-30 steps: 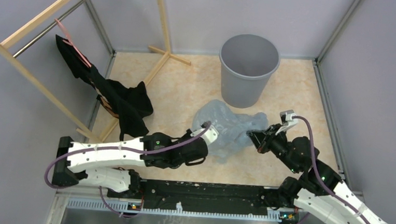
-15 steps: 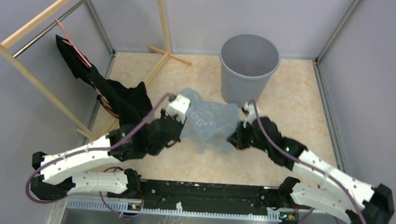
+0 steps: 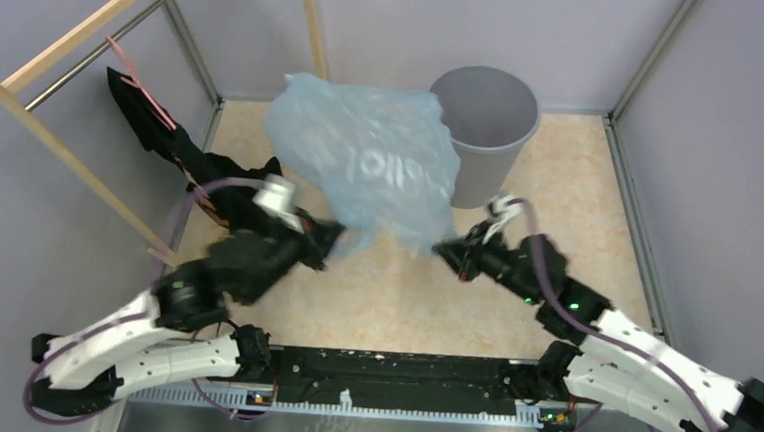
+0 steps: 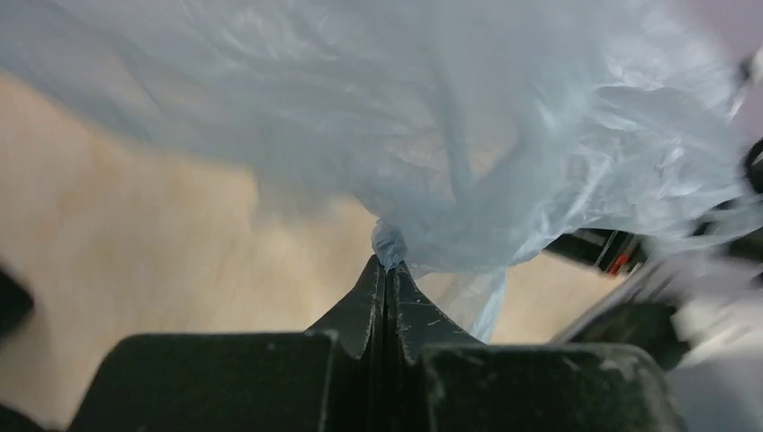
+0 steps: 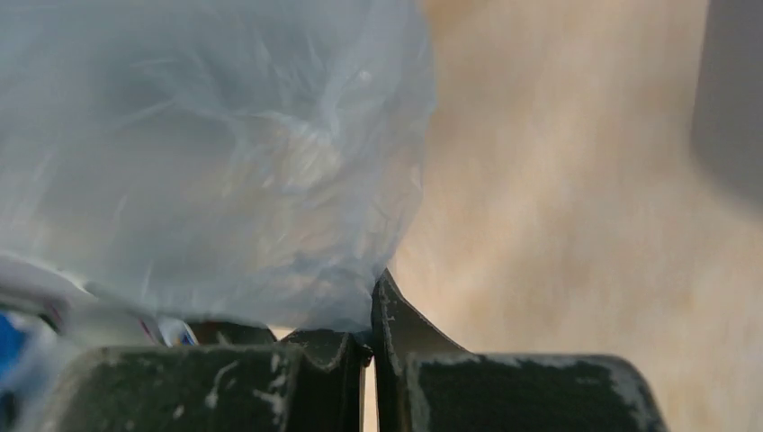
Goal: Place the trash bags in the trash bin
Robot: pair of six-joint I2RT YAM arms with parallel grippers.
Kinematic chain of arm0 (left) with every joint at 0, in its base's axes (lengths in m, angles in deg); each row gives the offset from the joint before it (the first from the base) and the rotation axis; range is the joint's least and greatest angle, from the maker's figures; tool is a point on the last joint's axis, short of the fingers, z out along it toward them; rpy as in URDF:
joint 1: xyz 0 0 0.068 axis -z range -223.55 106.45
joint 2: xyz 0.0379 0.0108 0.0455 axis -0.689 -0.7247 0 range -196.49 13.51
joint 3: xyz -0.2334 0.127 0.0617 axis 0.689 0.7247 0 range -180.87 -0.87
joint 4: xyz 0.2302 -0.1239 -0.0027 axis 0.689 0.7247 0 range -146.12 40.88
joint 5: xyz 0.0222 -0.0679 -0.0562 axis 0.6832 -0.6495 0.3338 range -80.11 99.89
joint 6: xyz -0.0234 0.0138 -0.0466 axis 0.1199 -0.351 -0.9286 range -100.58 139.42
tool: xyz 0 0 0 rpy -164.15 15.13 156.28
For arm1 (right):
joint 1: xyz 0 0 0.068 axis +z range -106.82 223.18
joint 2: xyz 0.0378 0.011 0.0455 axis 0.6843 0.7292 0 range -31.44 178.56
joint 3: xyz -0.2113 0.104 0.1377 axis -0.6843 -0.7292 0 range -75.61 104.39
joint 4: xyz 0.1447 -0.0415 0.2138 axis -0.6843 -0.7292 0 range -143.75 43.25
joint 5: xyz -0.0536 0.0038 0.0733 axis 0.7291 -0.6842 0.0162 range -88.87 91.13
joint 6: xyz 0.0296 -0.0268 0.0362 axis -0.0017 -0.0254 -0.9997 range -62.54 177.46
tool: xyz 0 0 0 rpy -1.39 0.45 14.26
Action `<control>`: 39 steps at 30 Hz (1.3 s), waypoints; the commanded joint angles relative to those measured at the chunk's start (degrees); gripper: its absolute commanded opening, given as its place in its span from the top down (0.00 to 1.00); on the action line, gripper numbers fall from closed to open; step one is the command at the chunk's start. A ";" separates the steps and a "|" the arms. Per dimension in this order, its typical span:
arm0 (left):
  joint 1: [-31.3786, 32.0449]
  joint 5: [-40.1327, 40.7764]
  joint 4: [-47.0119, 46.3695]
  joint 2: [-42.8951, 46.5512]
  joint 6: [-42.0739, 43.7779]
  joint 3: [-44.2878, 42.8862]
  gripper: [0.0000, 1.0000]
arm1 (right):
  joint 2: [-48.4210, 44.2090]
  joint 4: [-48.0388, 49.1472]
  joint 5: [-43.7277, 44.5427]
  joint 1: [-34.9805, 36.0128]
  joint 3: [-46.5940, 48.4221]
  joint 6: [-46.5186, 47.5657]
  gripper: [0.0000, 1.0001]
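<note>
The pale-blue translucent trash bag billows in the air between my two arms, high above the floor, its upper right edge overlapping the rim of the grey trash bin at the back. My left gripper is shut on the bag's lower left part; the left wrist view shows film pinched at the fingertips. My right gripper is shut on the bag's lower right edge; the right wrist view shows film caught between the fingers.
A wooden rack stands at the back left with a black cloth and pink strap hanging from it. Grey walls close the cell on three sides. The beige floor lies beside the bin.
The left gripper has lifted its side of the bag, while the right has stayed at about the same height. The bag has billowed up and back toward the bin. The left arm swung left and upward.
</note>
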 commanded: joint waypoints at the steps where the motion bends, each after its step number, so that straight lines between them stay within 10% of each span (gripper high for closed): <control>1: 0.11 -3.67 17.14 -4.98 -16.32 15.97 1.00 | 7.60 -2.69 -7.12 0.41 -19.19 -8.85 1.00; 5: -0.02 -3.98 8.45 -3.42 -14.65 17.53 1.00 | 6.17 -4.10 -2.61 0.41 -15.32 -6.22 1.00; 12: -0.08 3.74 7.50 -14.20 2.43 -4.99 1.00 | 10.87 -12.87 2.32 0.41 6.64 6.76 1.00; 16: -0.07 10.59 5.78 -10.41 3.93 -3.79 1.00 | 9.13 -10.92 1.27 0.42 2.32 3.94 1.00; 22: -0.06 11.97 8.56 0.35 1.89 7.53 1.00 | 1.57 -8.66 0.70 0.43 -14.45 -6.40 0.67; 29: -0.09 15.91 10.37 1.14 3.80 10.49 1.00 | -2.97 -17.06 10.30 0.32 -8.27 -3.76 0.22; 39: -0.09 14.70 0.32 -3.64 12.55 16.37 1.00 | 5.75 -25.67 26.37 0.36 7.75 0.37 0.09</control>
